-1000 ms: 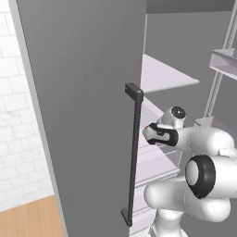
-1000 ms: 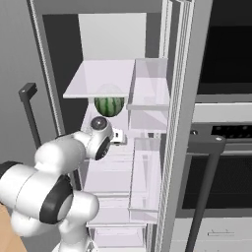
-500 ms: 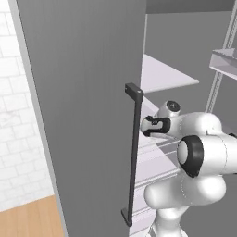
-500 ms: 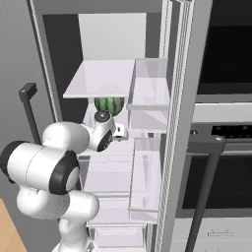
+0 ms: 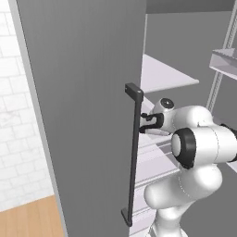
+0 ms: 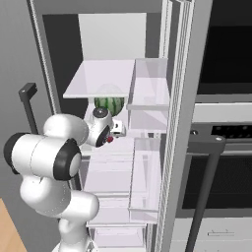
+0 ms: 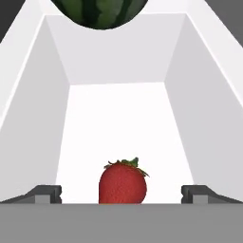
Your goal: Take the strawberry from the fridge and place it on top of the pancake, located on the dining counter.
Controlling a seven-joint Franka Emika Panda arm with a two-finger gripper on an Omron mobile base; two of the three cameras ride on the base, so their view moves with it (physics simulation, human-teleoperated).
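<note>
The arm has swung further into the fridge (image 6: 147,98), so the wide-open, empty tool (image 7: 122,194) now brackets the strawberry (image 7: 122,182) (ready to grip).

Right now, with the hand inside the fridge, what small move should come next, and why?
Probably ease forward a little, then close. In the hand view the strawberry sits centred between the wide-open fingers, apart from both, with the watermelon well beyond it, so nothing seems to block the approach.

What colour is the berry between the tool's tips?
Red, with a small green leafy cap; hand view shows it best.
</note>
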